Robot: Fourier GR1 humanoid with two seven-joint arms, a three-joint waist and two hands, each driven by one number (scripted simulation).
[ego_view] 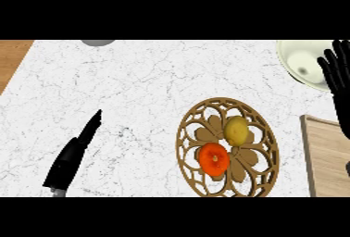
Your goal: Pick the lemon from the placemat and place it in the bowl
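Head view, looking steeply down on a white marbled bench.

Placemat: a round openwork mat of pale wood, lying right of centre on the bench. Lemon: it rests on the upper middle of the placemat, well apart from both hands. An orange fruit sits just below and left of the lemon, close beside it, also on the placemat.

Bowl: a pale bowl at the upper right corner, partly cut by the edge of the view, standing apart from the placemat.

Right hand: at the right edge, with fingers straight and pointing up, spread a little. It holds nothing. It overlaps the bowl's right side in the view; whether it touches the bowl cannot be told.

Left hand: at the lower left, seen edge-on, with fingers straight and pointing up and to the right. It holds nothing and lies well left of the placemat.

Board: a light wooden board at the right edge, just beside the placemat. A grey object shows at the top edge, mostly cut off.
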